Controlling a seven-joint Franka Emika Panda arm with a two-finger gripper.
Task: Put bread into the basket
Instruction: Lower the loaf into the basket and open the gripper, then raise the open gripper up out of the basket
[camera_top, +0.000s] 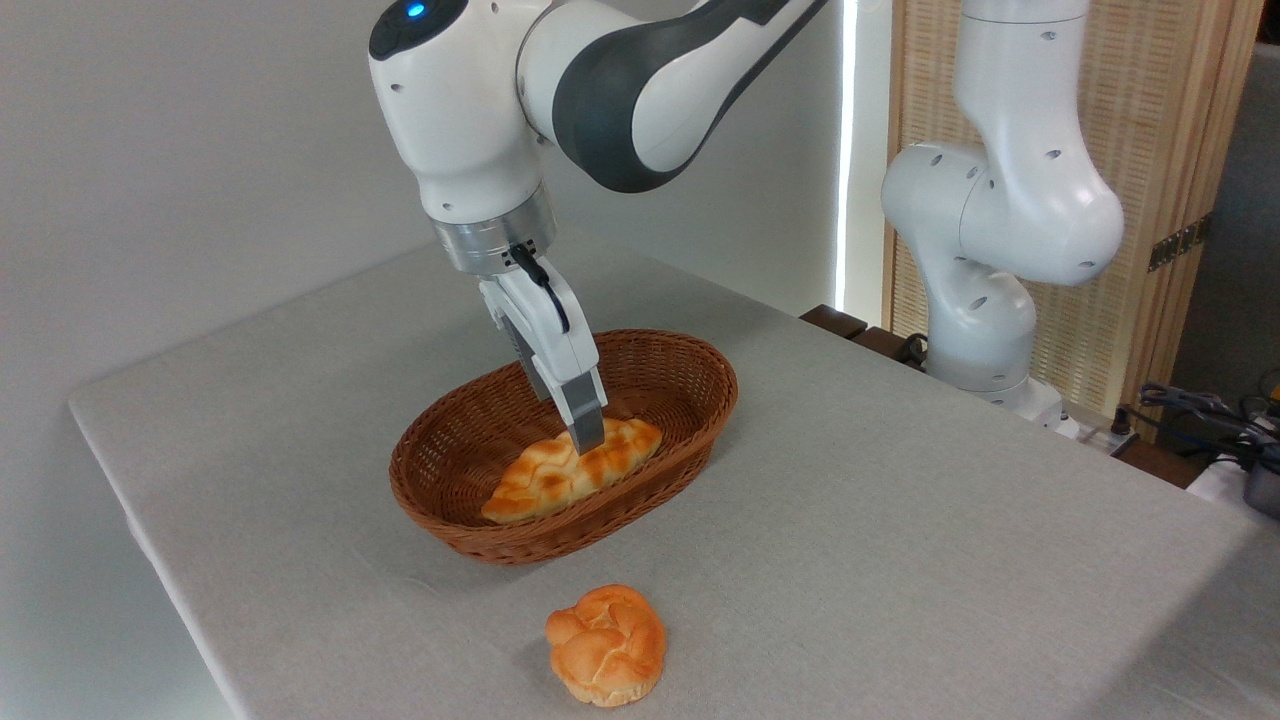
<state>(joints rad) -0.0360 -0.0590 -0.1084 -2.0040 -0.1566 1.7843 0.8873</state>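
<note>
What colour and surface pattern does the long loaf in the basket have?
Golden-orange braided crust with paler creases on the loaf, seen in the fixed camera view.

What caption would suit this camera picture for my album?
Robot hand lowered onto a braided loaf lying in a wicker basket, a round bun on the table nearby.

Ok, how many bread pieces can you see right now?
2. The braided loaf lies inside the wicker basket, under the hand. The round knotted bun sits on the table in front of the basket. None appear hidden.
</note>
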